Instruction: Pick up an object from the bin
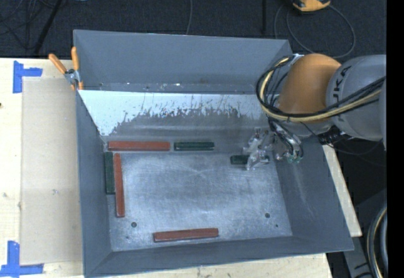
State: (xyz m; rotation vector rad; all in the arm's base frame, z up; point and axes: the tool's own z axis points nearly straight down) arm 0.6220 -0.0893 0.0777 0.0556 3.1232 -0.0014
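Where the short dark green block (pixel 238 159) lies: on the bin (pixel 189 62) floor, in the right half, nearer the far wall than the near edge, and apart from every other piece.
Long axis of the block: judged to run left to right, roughly parallel to the far wall.
Gripper (pixel 257 157): seen low over the floor, just beside the block's right end. Whether it is apart or together cannot be told, so no hold on the block is claimed.
Relation for the coming move: the block lies to the gripper's left, away from the right wall over which the arm (pixel 363 96) reaches. A small shift leftward and a closing across the block's short width are judged to be needed.
Far wall: a long dark green bar (pixel 194 145) and a far red-brown bar (pixel 139 145) are laid end to end at its foot.
Left wall: a left dark green bar (pixel 109 173) and a left red-brown bar (pixel 118 186) are laid side by side along it.
Near edge: a near red-brown bar (pixel 186 234) is laid parallel to it.
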